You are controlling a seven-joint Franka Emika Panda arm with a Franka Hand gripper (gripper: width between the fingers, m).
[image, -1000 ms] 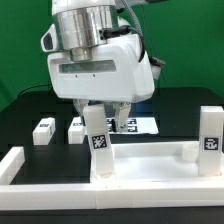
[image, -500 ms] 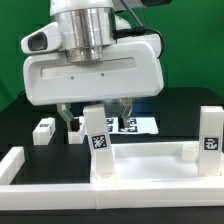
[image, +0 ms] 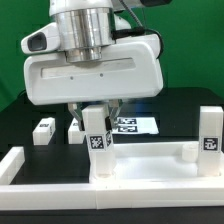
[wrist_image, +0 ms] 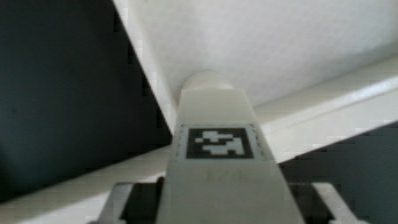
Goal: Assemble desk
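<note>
White plastic leg (image: 97, 142) stood upright on the tabletop panel (image: 150, 170), at its corner toward the exterior view's left. The gripper (image: 95, 113) was clamped on the top of this leg. A second leg (image: 209, 135) stood at the opposite corner.

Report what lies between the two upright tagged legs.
In the exterior view, the tabletop's rim and flat surface and a small white round piece lie between the leg at the gripper and the far leg.
</note>
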